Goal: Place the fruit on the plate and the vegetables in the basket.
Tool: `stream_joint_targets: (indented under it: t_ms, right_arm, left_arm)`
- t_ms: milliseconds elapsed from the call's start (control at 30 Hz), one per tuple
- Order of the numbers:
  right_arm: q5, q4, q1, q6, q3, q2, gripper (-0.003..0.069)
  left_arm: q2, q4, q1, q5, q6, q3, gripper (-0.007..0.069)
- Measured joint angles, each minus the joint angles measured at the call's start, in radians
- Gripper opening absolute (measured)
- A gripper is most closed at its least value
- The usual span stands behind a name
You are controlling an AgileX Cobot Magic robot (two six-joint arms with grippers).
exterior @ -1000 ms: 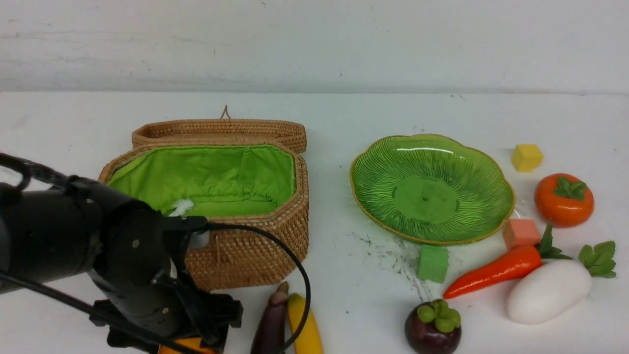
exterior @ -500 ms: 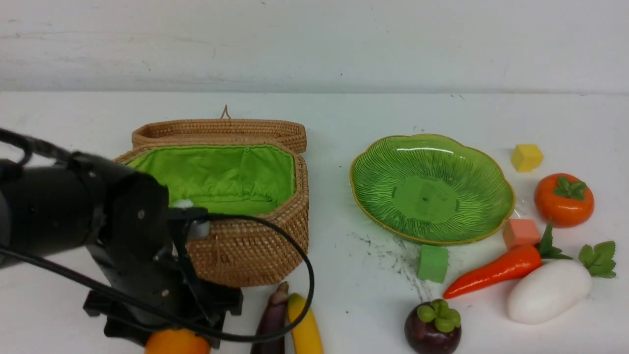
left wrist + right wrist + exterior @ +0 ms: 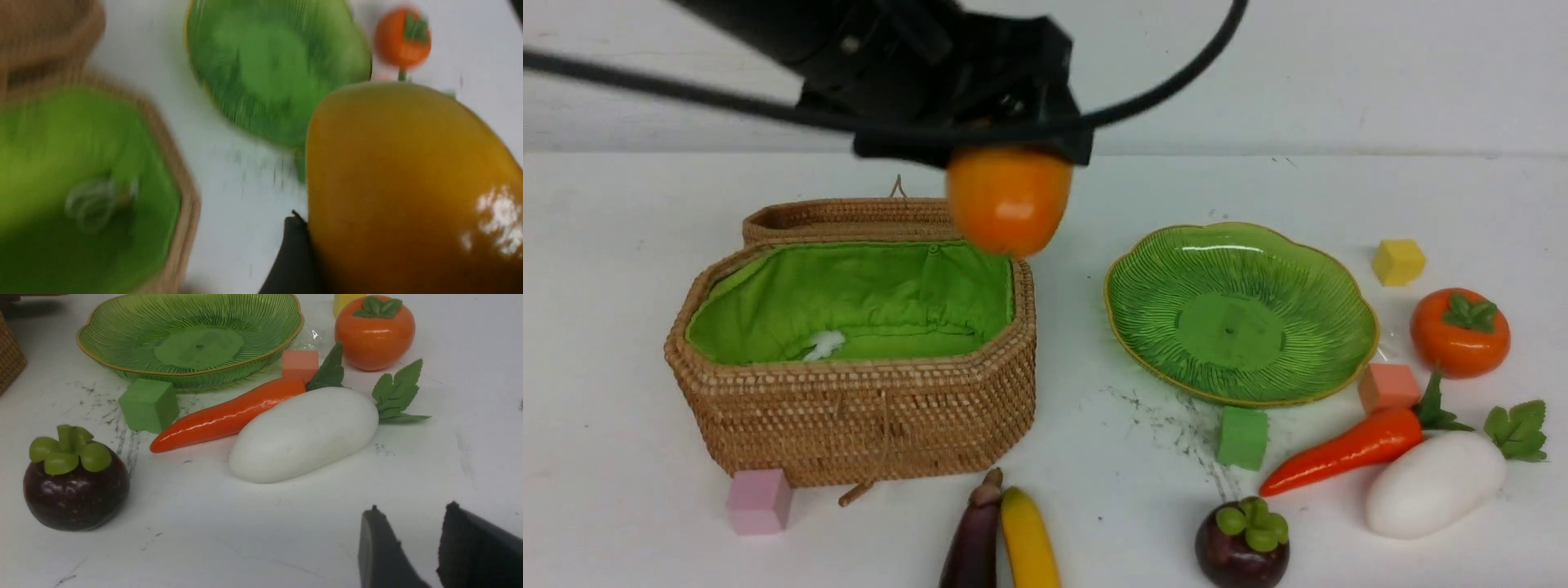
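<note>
A white surface (image 3: 1094, 204) runs back to a pale wall (image 3: 1339, 73). My left end effector (image 3: 1006, 153) is raised above the surface, clamped on the mango (image 3: 1009, 200). In the front view the mango hangs before the far right corner of the basket (image 3: 866, 425), between the basket and the plate (image 3: 1241, 318). The left wrist view is blurred; it shows the mango close up against one dark finger (image 3: 292, 253).

The basket stands left of centre with its lid folded back and its green lining showing. A pink cube (image 3: 758, 501) sits at its near left corner. The eggplant (image 3: 974, 543) and banana (image 3: 1027, 543) lie side by side, touching, near the front edge.

The plate sits right of centre with nothing on it. A green cube (image 3: 1242, 437) and a salmon cube (image 3: 1388, 386) sit by its near rim, and a yellow cube (image 3: 1398, 261) is to its far right. The persimmon (image 3: 1459, 332) stands right of the plate. The carrot (image 3: 1343, 452) and radish (image 3: 1433, 484) lie together in front of it, and the mangosteen (image 3: 1241, 547) stands near the front edge.

My right end effector (image 3: 421, 555) hangs low near the radish, its jaws a little apart with nothing between them.
</note>
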Motion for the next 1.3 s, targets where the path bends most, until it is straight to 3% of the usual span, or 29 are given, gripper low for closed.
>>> stream_joint_targets:
  t_ms: [133,367,733,1300]
  right_arm:
    - [0.0,0.0,0.0,0.0,0.0,0.0,0.0243]
    - [0.0,0.0,0.0,0.0,0.0,0.0,0.0243]
    - [-0.001,0.0,0.0,0.0,0.0,0.0,0.0243]
    - [-0.001,0.0,0.0,0.0,0.0,0.0,0.0243]
  left_arm:
    - [0.276,-0.024,-0.04,-0.016,0.055,-0.251,0.0582]
    - [0.68,-0.021,-0.119,-0.077,0.033,-0.6,0.0582]
    - [0.81,0.003,-0.123,-0.181,0.037,-0.62,0.0582]
    - [0.792,0.032,-0.12,-0.136,0.04,-0.62,0.0614]
